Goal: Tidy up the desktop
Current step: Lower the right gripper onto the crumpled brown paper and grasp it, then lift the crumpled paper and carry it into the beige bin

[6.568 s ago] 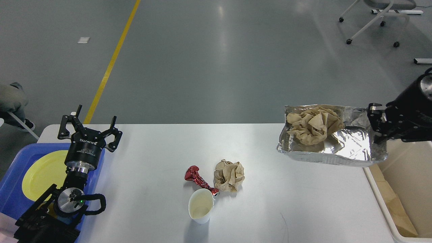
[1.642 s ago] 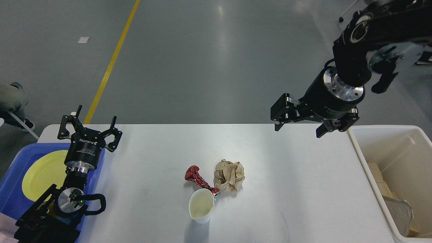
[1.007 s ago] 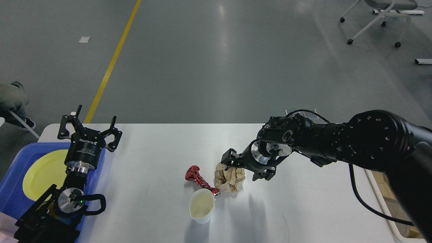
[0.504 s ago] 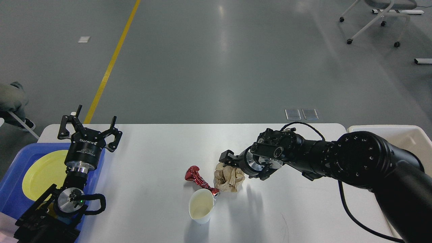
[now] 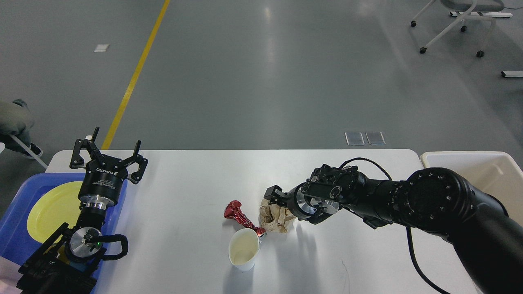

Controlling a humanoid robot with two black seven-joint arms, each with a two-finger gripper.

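The white desktop (image 5: 179,192) holds a crumpled brown paper ball (image 5: 273,219), a twisted red foil wrapper (image 5: 240,214) and a white paper cup (image 5: 244,249) near its middle. My right gripper (image 5: 288,208) is low over the paper ball, open, with its fingers (image 5: 270,192) straddling the ball's top; the paper is partly hidden under it. My left gripper (image 5: 112,143) is open and empty, pointing away from me above the blue tray's right edge.
A blue tray (image 5: 16,200) with a yellow plate (image 5: 49,210) sits at the left end. A cream bin (image 5: 486,167) stands off the right end, largely hidden by my right arm. An office chair (image 5: 453,20) is far back right.
My right gripper dropped the foil tray with its paper into the bin, swung left across the desktop and came down onto the paper ball. The left arm has not moved.
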